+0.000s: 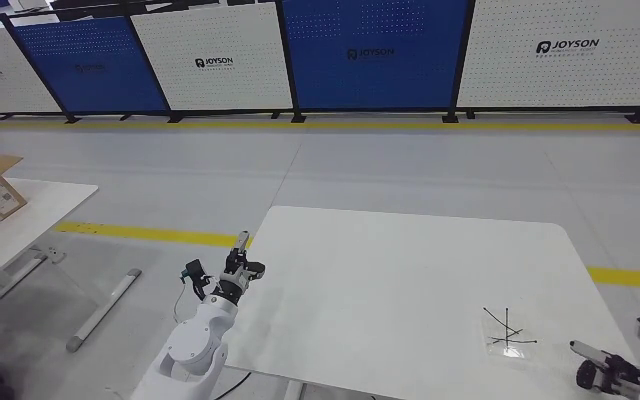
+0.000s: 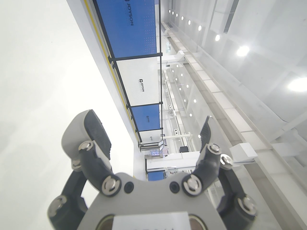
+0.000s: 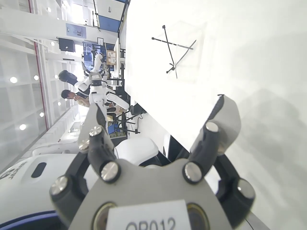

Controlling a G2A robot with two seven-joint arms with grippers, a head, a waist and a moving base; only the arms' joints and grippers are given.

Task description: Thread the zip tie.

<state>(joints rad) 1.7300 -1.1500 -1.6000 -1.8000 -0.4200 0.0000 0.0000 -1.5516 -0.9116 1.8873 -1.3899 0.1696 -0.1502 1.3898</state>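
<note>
Four black zip ties lie crossed over one another on a clear plastic sheet near the right front corner of the white table. In the right wrist view the zip ties lie loose a short way ahead of my right gripper, which is open and holds nothing. From above, the right gripper hovers at the table's right front edge, just right of the ties. My left gripper stands at the table's left edge, far from the ties. In its own view the left gripper is open and bare.
A second white table with a cardboard box stands at the far left. Blue and white pegboard panels line the back. A yellow floor line runs behind the table.
</note>
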